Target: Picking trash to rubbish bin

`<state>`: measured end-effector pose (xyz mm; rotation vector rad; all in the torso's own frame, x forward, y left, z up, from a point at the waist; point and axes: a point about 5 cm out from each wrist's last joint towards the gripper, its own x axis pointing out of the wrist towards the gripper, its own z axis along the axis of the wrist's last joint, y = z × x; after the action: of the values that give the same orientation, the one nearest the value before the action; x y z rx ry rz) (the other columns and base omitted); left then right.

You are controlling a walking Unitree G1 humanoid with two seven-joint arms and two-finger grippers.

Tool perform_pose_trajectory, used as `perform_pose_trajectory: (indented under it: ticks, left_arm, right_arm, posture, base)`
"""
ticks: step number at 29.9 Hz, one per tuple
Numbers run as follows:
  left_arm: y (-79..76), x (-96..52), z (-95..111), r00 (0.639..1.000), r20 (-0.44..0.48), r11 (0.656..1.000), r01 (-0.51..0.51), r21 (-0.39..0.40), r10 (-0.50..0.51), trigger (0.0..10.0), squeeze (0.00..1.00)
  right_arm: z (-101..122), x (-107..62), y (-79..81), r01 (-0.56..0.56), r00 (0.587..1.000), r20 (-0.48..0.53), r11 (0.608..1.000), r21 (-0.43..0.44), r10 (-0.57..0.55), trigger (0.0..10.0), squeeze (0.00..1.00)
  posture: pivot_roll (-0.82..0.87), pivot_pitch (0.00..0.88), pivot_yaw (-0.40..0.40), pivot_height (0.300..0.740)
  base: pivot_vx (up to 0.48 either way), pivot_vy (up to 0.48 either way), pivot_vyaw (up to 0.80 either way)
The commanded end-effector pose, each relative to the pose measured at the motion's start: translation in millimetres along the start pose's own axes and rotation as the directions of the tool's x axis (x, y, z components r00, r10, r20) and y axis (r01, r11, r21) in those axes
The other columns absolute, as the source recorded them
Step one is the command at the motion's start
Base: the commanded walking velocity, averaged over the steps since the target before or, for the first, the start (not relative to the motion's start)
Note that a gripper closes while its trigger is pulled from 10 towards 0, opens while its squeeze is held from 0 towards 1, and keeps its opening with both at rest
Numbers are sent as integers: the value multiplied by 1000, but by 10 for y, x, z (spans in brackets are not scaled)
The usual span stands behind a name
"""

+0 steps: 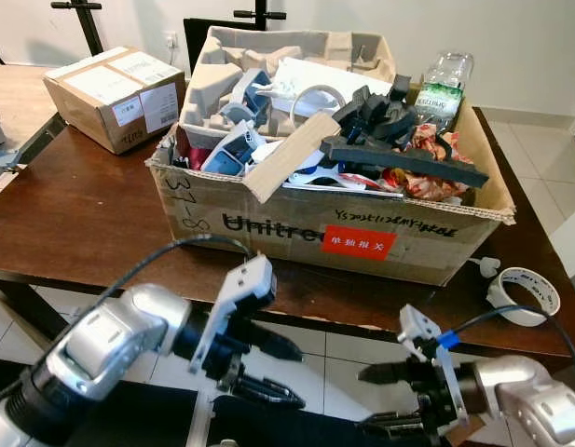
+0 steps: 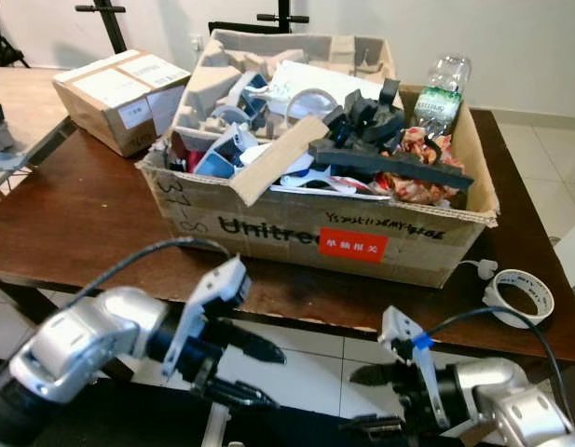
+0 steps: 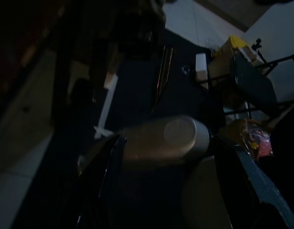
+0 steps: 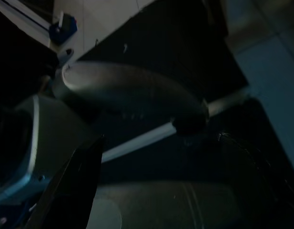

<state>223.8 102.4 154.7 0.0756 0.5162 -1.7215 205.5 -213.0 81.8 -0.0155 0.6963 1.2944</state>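
You see a large cardboard box (image 1: pixel 268 219) overflowing with trash on the bench (image 1: pixel 73 223). Below the box's front edge, both empty end effectors, left (image 1: pixel 273 368) and right (image 1: pixel 380 399), hang with fingers parted.

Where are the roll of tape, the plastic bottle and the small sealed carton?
roll of tape (image 1: pixel 523 294), left eye view, on its white rim.
plastic bottle (image 1: pixel 445 82), left eye view, on its clear body.
small sealed carton (image 1: pixel 115 97), left eye view, on its top.
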Motion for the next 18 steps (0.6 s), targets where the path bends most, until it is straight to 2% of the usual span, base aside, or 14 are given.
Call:
perform_pose_trajectory:
  ticks: [1, 4, 6, 7, 8, 9, 12, 13, 15, 18]
  left_arm:
    - [9, -13, -112, 999, -43, 999, -27, -35, 26, 10000, 0]
    - [14, -6, -157, 998, -52, 998, -36, -49, 34, 10000, 0]
    - [39, 6, -362, 992, -109, 988, -84, -127, 71, 10000, 0]
    - [39, 6, -362, 992, -109, 988, -84, -127, 71, 10000, 0]
    - [90, 6, -609, 976, -161, 960, -177, -219, 143, 10000, 0]
    - [90, 6, -609, 976, -161, 960, -177, -219, 143, 10000, 0]
    - [146, -5, -803, 954, -192, 910, -281, -306, 230, 10000, 0]
    - [146, -5, -803, 954, -192, 910, -281, -306, 230, 10000, 0]
    - [170, -17, -919, 936, -221, 876, -338, -343, 275, 10000, 0]
    - [160, -32, -1032, 921, -255, 862, -372, -345, 296, 10000, 0]
  right_arm:
    - [-99, 43, 15, -1, 1000, -24, 1000, 16, 2, 10000, 0]
    - [-135, 56, 16, 0, 999, -39, 1000, 16, 1, 10000, 0]
    - [-275, 117, -14, 31, 997, -78, 999, 32, -29, 10000, 0]
    - [-275, 117, -14, 31, 997, -78, 999, 32, -29, 10000, 0]
    - [-444, 189, -42, 69, 993, -96, 996, 64, -62, 10000, 0]
    - [-444, 189, -42, 69, 993, -96, 996, 64, -62, 10000, 0]
    - [-568, 240, -22, 78, 992, -108, 992, 95, -68, 10000, 0]
    - [-568, 240, -22, 78, 992, -108, 992, 95, -68, 10000, 0]
    - [-618, 269, 5, 70, 992, -115, 992, 107, -57, 10000, 0]
    - [-653, 303, 21, 63, 992, -120, 992, 114, -49, 10000, 0]
  posture:
    - [97, 127, 18, 740]
    - [96, 126, 18, 740]
    - [96, 120, 17, 740]
    - [96, 120, 17, 740]
    - [98, 113, 14, 740]
    - [98, 113, 14, 740]
    - [99, 109, 13, 740]
    - [99, 109, 13, 740]
    - [99, 107, 11, 740]
    - [99, 105, 11, 740]
  base:
    - [0, 0, 0]
    - [0, 0, 0]
    - [0, 0, 0]
    - [0, 0, 0]
    - [0, 0, 0]
    - [0, 0, 0]
    - [0, 0, 0]
    - [0, 0, 0]
    - [0, 0, 0]
    - [0, 0, 0]
